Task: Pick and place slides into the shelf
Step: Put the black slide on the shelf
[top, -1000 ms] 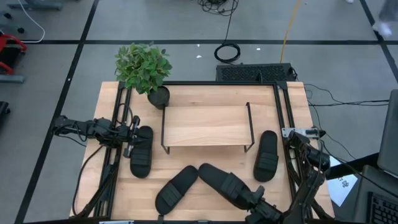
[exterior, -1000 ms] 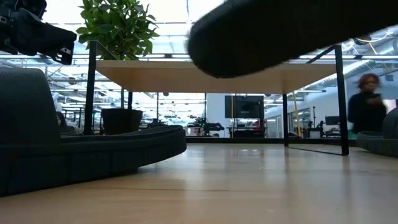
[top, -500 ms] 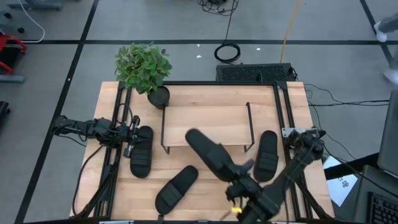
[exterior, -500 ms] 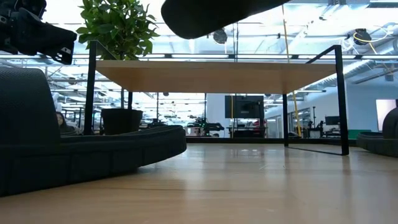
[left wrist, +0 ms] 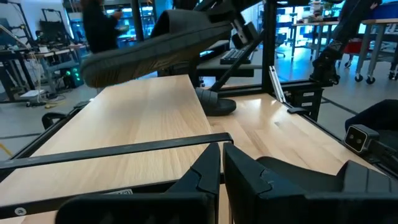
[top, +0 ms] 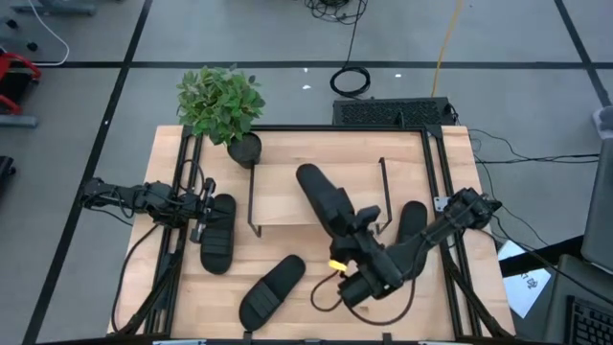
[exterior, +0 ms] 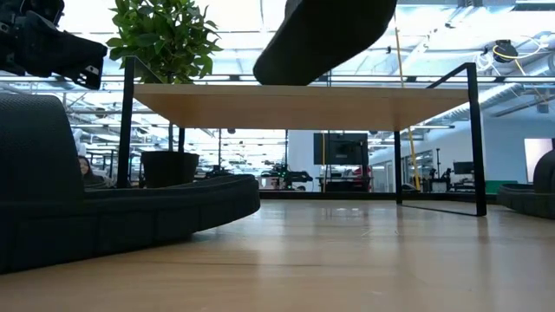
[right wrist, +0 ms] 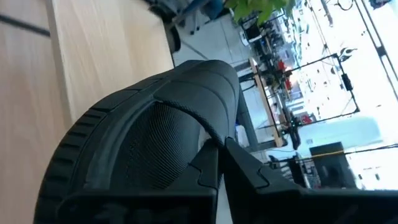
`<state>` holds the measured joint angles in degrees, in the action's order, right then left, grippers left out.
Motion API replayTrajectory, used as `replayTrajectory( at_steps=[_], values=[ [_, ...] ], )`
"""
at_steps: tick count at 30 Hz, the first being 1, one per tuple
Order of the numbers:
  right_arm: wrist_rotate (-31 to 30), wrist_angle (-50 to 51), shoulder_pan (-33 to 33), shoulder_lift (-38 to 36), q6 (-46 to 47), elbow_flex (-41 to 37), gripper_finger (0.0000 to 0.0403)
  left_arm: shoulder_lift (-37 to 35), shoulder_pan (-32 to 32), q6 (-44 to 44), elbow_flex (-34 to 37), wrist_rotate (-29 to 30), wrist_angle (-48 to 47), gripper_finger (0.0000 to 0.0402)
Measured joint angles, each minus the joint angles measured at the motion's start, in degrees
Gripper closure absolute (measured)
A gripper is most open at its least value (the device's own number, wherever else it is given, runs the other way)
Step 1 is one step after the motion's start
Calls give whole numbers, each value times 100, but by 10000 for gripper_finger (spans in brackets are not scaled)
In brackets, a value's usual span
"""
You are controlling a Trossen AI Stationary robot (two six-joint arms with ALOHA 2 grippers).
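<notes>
Gripping a slide (top: 326, 199) in right end effector (top: 356, 233), raised above shelf (top: 287, 196)

four black slides (top: 325, 201), one shelf (top: 278, 196), one potted plant (top: 220, 103)

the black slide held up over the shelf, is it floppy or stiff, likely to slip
The black ribbed-strap slide sandal probably is fairly stiff: gripped at one end by the right gripper, it juts over the light-wood shelf without visible droop. It seems light for its bulk. The ribbed strap likely aids grip, though its long overhang could let it pivot.
</notes>
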<state>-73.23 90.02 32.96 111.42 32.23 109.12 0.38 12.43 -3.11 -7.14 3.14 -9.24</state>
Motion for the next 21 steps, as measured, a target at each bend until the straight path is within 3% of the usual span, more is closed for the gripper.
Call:
replayTrajectory(
  at_steps=[11,15,21],
  values=[
    [113,-7,-419,-7,-1424,-100,403,0,0,22,0,0,-2,376],
    [157,-14,-379,-203,-1336,-540,403,-1,-2,50,0,-2,-24,376],
    [105,6,-327,-1120,-420,-1427,403,0,0,183,0,-2,-178,376]
  ],
)
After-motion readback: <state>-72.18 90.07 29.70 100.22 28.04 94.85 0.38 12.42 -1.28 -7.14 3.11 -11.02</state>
